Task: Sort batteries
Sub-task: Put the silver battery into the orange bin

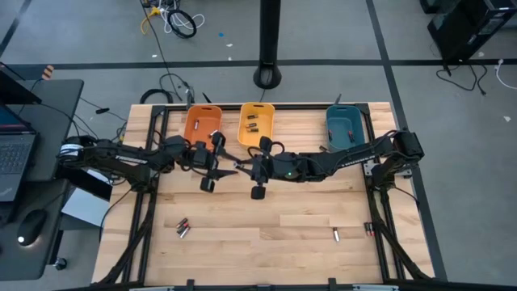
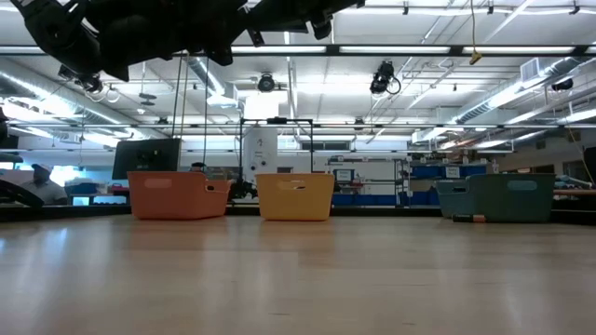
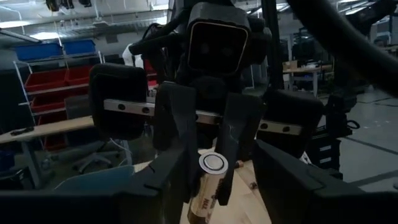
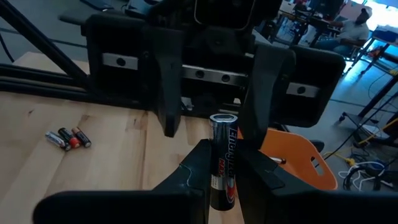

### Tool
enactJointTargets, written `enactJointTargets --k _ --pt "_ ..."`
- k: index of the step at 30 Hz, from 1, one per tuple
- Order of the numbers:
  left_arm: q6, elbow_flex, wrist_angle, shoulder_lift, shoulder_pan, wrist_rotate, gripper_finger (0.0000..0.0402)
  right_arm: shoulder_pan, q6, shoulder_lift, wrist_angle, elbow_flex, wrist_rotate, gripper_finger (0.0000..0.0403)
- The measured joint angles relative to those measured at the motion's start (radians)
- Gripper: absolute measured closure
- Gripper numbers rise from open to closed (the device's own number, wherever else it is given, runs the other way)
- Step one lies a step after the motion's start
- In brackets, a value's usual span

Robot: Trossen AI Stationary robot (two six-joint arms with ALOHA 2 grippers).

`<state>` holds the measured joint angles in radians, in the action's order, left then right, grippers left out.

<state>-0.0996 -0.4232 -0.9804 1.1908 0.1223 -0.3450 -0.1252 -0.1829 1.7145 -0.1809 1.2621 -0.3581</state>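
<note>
Right wrist view: right pincer point(image 4: 217, 163) clenched around an "Energizer MAX"-labelled battery point(image 4: 222, 163).

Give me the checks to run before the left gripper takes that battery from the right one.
1. Right gripper holds the battery: ok, shut on it.
2. Left gripper ready to receive: ok, open, one finger on either side of the battery.
3. Battery deep enough between the left fingers: cannot tell.
4. Handover clear of the table: ok, both grippers are raised.
5. Orange bin near the left gripper is the right one for this size: cannot tell.
</note>
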Motion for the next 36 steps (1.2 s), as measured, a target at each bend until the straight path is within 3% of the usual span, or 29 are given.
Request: enactJointTargets --k 11,21,36 --pt "-0.051 0.0 -0.049 0.045 -0.006 -0.009 0.0343 -0.001 0.001 -0.002 0.0 -0.002 0.006 0.0344" --pt "-0.047 0.0 -0.081 0.058 -0.006 -0.037 0.0346 -0.002 0.005 -0.002 -0.004 -0.002 0.005 0.0337" --pt "-0.021 0.0 -0.074 0.062 0.021 -0.045 0.0346 0.005 0.033 -0.002 0.061 0.002 -0.015 0.0248"
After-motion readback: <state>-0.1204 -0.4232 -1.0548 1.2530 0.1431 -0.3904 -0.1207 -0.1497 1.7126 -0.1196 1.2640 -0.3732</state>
